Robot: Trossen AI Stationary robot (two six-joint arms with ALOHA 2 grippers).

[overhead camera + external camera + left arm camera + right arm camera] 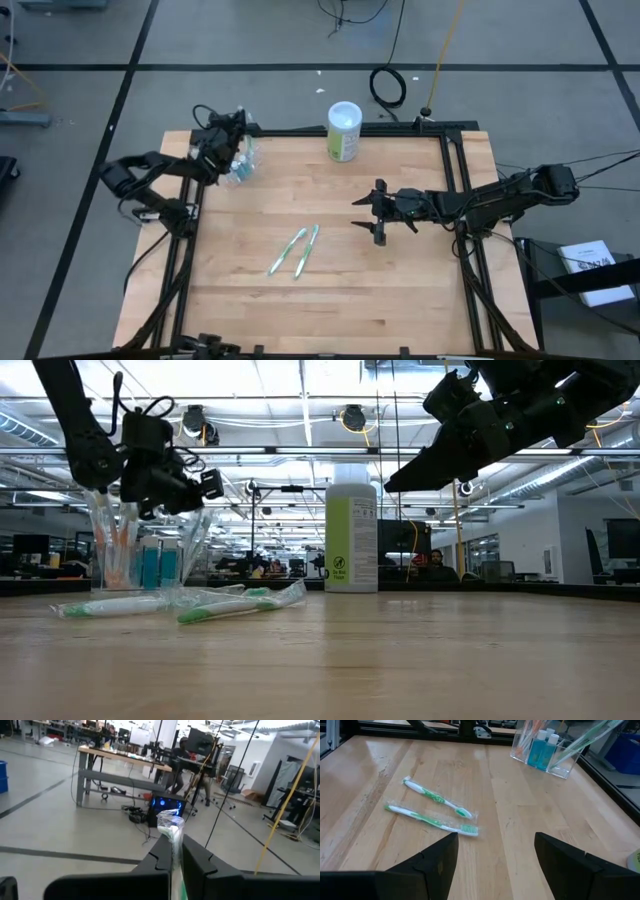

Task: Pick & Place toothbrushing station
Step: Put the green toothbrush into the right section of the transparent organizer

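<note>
The toothbrushing station's clear cup [240,166] stands at the table's far left. It holds teal tubes [542,747] and pinkish toothbrushes [527,735]. My left gripper [236,130] hovers just above the cup [140,560], shut on a wrapped green-and-white toothbrush [171,827]. Two more wrapped green-and-white toothbrushes [295,250] lie flat side by side near the table's middle [437,812]. My right gripper [372,212] hangs open above the table, to the right of those two, with nothing between its fingers. My left gripper pinches the wrapped toothbrush between its two fingers [162,855], which point about level. The crumpled wrapper end [170,820] sticks out past the fingertips. The toothbrush slants down from the hold [585,740], and its lower end reaches into the cup.
A larger green-and-white canister [344,130] stands upright at the table's far edge, middle. A black frame [450,160] runs along the table's sides. The light wood between the cup and the lying toothbrushes is bare.
</note>
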